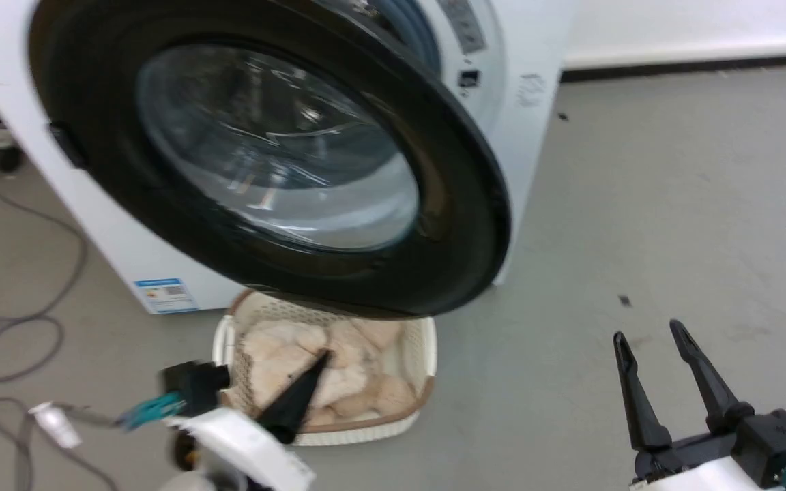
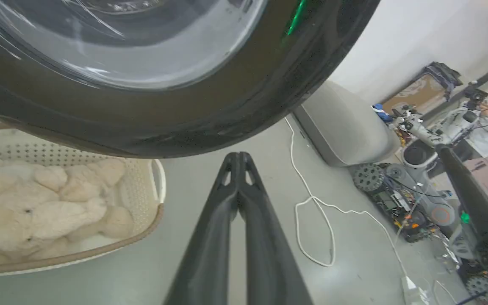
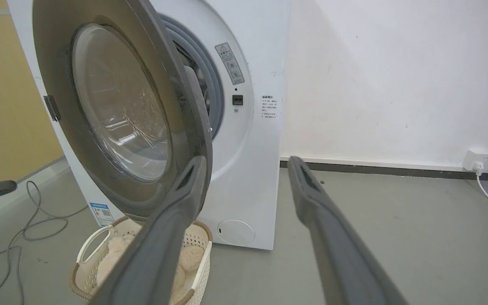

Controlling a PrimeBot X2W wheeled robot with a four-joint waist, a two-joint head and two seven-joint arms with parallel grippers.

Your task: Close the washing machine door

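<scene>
In front of the white washing machine (image 1: 529, 136), the washing machine door (image 1: 277, 157) stands partly open, swung out above a pale basket (image 1: 427, 354) with a plush toy (image 1: 270, 354) inside. The left gripper (image 2: 239, 157) has its fingers pressed together, empty, just under the door's black rim. The right gripper (image 1: 647, 333) is well to the side, fingers apart, holding nothing.

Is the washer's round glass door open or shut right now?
Open. The washing machine door stands swung out from the washing machine, and the gap at its free edge shows the grey rubber ring behind it.
</scene>
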